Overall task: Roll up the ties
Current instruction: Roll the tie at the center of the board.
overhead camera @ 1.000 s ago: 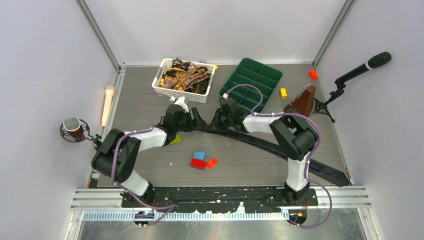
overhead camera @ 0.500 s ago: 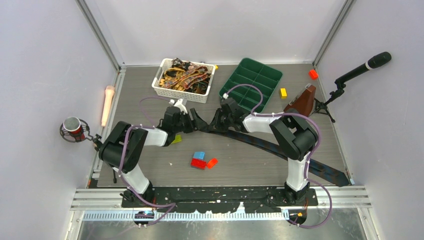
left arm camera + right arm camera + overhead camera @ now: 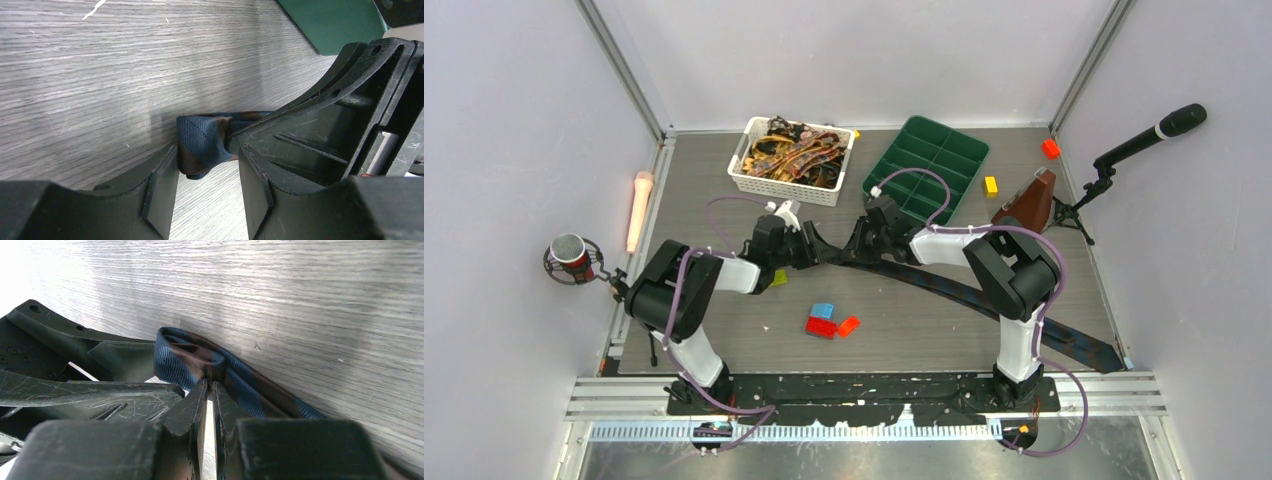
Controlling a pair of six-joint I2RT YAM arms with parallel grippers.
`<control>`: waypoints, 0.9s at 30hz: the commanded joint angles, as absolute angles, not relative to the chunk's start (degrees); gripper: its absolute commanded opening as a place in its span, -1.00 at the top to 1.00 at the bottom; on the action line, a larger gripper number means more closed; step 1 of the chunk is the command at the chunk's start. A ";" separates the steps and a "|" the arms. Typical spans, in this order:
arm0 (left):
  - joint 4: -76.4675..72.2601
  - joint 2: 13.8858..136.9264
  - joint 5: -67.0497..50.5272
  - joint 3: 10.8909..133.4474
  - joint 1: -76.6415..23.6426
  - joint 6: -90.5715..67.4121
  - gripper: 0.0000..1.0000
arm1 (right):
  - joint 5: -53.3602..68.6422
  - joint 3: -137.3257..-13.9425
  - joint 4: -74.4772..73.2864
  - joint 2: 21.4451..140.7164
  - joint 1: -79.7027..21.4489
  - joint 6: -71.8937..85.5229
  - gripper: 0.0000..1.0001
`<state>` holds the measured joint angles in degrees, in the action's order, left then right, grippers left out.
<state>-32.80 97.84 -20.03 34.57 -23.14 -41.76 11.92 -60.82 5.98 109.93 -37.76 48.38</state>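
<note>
A dark navy tie [image 3: 984, 297] with faint brown stripes lies on the table, running from the middle to the lower right. Its near end is folded over [image 3: 202, 142]. My right gripper [image 3: 210, 387] is shut on this fold [image 3: 187, 357]; it shows in the top view [image 3: 856, 243]. My left gripper [image 3: 207, 162] is open, and the folded end sits between its fingertips, touching the left finger [image 3: 160, 180]. It faces the right gripper in the top view [image 3: 809, 245]. More patterned brown, gold and black ties [image 3: 789, 155] fill a white basket [image 3: 754, 178].
A green divided tray [image 3: 884, 178] stands at the back. Blue [image 3: 822, 311], red [image 3: 820, 327] and orange [image 3: 849, 325] bricks lie in front of the grippers. A yellow-green brick [image 3: 778, 278] lies by the left arm. A brown object [image 3: 1029, 200] and a microphone [image 3: 1159, 128] stand at the right.
The left arm's elbow has swung inward and its gripper has partly closed at the tie's end. The right gripper and the tie stay in place.
</note>
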 commanded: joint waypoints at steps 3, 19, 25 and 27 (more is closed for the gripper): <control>-33.24 99.42 -20.44 35.43 -23.38 -41.22 0.07 | 11.67 -61.37 7.16 110.38 -37.42 48.55 0.70; -28.00 97.96 -18.74 38.38 -23.38 -37.00 0.86 | 15.75 -61.97 7.80 108.69 -37.44 45.73 0.64; -18.33 94.11 -13.50 41.79 -24.56 -31.07 0.91 | 16.60 -59.90 7.87 102.00 -37.44 42.91 0.48; -14.90 93.12 -10.72 42.97 -25.41 -28.95 0.91 | 15.93 -59.23 6.96 99.84 -37.44 42.20 0.45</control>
<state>-22.31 96.92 -16.53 39.44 -24.14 -35.16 15.55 -59.83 5.87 107.22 -37.65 45.25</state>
